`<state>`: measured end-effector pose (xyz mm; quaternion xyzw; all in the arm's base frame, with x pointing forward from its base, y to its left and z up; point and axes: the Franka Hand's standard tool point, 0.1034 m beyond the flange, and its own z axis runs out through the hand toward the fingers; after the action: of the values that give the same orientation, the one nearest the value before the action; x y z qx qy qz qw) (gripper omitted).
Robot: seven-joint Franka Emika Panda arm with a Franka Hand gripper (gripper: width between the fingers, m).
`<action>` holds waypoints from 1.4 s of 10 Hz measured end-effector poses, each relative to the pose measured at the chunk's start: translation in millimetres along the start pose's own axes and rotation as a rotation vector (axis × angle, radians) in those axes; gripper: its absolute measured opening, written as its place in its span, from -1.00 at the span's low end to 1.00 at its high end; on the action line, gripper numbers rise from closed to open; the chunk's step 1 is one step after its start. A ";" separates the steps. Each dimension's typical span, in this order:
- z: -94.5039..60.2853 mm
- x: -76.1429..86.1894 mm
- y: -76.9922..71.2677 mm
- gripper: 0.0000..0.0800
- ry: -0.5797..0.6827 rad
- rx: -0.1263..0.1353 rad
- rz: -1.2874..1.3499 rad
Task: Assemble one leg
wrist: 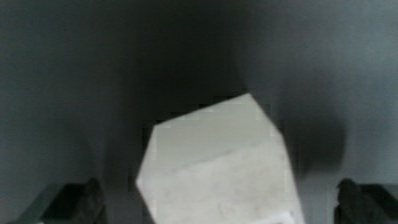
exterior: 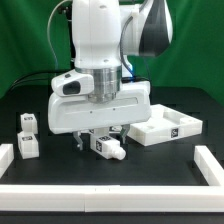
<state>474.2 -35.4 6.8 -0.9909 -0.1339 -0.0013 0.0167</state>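
Note:
A white leg [exterior: 108, 148] with black-and-white tags lies on the black table, its stubby round end toward the exterior view's right. My gripper [exterior: 94, 140] hangs just above and around it. In the wrist view the leg [wrist: 214, 160] fills the middle as a blurred white block. My gripper [wrist: 217, 206] is open. Its dark fingers [wrist: 71, 205] stand on either side of the leg with a gap on each side. Two more legs [exterior: 28, 122] [exterior: 27, 146] stand at the exterior view's left.
The large white square tabletop piece [exterior: 160, 125] lies just to the exterior view's right of the gripper. White barrier strips run along the front [exterior: 110, 192], the left [exterior: 5, 155] and the right [exterior: 208, 160] of the table.

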 end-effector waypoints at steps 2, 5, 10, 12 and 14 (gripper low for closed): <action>0.2 -0.3 0.1 -0.10 -0.001 0.000 0.000; 0.3 -0.3 0.3 -0.30 -0.001 0.000 0.000; -29.3 -80.0 49.2 -0.30 -0.021 -0.016 -0.014; -26.0 -105.5 65.4 -0.30 -0.022 -0.024 0.005; -10.4 -116.9 69.2 -0.30 -0.041 -0.026 0.007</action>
<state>379.9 -133.4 14.1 -0.9913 -0.1306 0.0173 0.0013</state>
